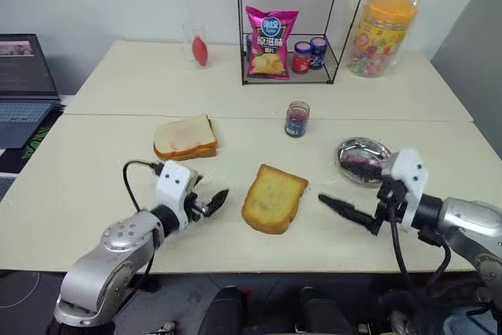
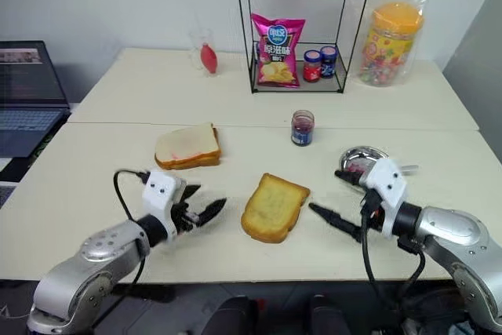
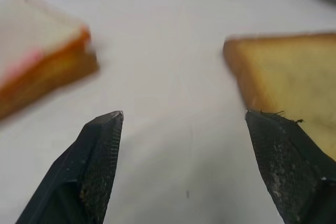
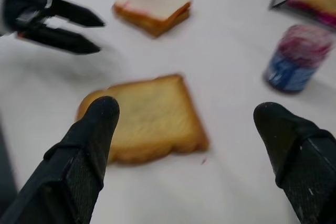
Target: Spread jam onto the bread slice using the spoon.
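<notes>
Both grippers hover low at the near edge of the pale table (image 1: pixel 94 194), one at each side of the toast. At left, the left gripper (image 1: pixel 212 203) has its two black fingers parted with nothing between them, tips aimed toward the toast; at right, the right gripper (image 1: pixel 345 213) stands spread wide and empty, pointing back the other way at the same slice. Between them lies the one thick golden-yellow toasted bread slice with its darker brown crust (image 1: pixel 274 198), flat on the table, its longer axis tilted from near-left to far-right. Beyond it stands one small clear glass jar of dark red-purple jam (image 1: pixel 296 119), upright. To the right sits one round shiny metal dish (image 1: pixel 363 159) holding dark jam. Farther left rests one paler white-topped bread stack (image 1: pixel 185 137).
</notes>
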Controlling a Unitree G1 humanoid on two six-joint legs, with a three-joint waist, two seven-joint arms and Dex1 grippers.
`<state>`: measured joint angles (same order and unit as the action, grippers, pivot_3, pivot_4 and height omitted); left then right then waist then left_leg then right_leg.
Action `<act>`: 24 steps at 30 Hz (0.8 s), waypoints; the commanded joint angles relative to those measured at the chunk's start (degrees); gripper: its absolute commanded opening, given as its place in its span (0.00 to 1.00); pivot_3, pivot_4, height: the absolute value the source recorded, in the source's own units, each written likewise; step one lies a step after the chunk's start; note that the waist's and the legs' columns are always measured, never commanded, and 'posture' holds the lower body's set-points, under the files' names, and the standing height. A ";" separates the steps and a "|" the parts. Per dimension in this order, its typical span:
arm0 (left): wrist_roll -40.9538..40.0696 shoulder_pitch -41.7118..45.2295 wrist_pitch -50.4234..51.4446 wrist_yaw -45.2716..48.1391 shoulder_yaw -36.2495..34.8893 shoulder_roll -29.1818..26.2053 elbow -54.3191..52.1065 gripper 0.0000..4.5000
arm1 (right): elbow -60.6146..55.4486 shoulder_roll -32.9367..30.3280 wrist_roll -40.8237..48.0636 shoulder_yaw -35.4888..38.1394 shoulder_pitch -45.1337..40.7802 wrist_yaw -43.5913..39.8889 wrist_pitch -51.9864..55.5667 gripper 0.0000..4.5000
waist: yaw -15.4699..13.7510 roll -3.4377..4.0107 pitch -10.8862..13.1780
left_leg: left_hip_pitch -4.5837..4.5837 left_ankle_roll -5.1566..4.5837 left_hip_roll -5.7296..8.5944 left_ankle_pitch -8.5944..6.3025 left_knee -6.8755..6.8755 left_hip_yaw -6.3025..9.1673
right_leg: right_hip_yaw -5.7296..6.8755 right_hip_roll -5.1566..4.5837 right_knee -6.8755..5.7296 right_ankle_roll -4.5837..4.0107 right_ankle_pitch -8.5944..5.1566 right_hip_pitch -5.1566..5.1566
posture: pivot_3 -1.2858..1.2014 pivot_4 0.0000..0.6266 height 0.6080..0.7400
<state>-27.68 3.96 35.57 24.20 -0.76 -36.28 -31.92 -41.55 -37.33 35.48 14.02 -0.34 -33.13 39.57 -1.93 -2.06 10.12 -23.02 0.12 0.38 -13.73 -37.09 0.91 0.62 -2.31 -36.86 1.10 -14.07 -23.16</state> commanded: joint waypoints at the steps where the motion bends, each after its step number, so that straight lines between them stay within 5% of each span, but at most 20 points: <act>1: 2.49 6.75 -9.38 13.72 3.87 -4.44 0.49 0.89 | 0.11 2.91 -0.02 6.49 1.92 5.43 -1.66 1.00 | 0.11 0.01 0.01 | -0.01 0.01 0.03 -0.01 0.01 -0.05 | -0.04 -0.02 0.01 0.01 0.00 -0.02 | 0.52 0.24 1.00; 5: 0.32 17.36 -9.62 24.32 6.69 -7.31 3.50 0.99 | 2.44 6.70 2.61 13.22 2.62 10.70 -0.78 1.00 | 0.55 0.12 0.05 | 0.02 0.05 0.02 -0.04 0.08 -0.21 | -0.10 -0.04 -0.04 0.01 0.02 -0.08 | 0.52 0.24 1.00; 12: -1.37 25.96 -4.73 31.57 10.79 -7.62 2.58 0.99 | 7.38 14.07 6.65 20.25 -0.49 24.71 3.14 1.00 | 1.37 0.28 0.10 | 0.09 0.04 -0.13 -0.04 0.12 -0.09 | -0.06 0.22 -0.16 0.26 0.13 -0.07 | 0.52 0.24 1.00; 24: 1.72 31.68 -1.60 31.71 16.23 -2.55 4.26 0.99 | 34.11 17.44 9.42 25.45 -12.72 30.45 2.27 1.00 | 2.26 0.52 0.21 | 0.09 0.02 -0.08 -0.03 0.09 -0.24 | -0.23 0.54 -0.17 0.43 0.22 -0.07 | 0.52 0.24 1.00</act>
<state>-26.31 34.84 33.74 55.77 15.67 -39.04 -26.43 -9.69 -19.15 42.11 36.88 -10.62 -2.68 42.64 0.33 -1.53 10.33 -22.91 0.15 0.29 -13.76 -37.00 0.64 0.39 -1.75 -37.06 1.52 -13.85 -23.24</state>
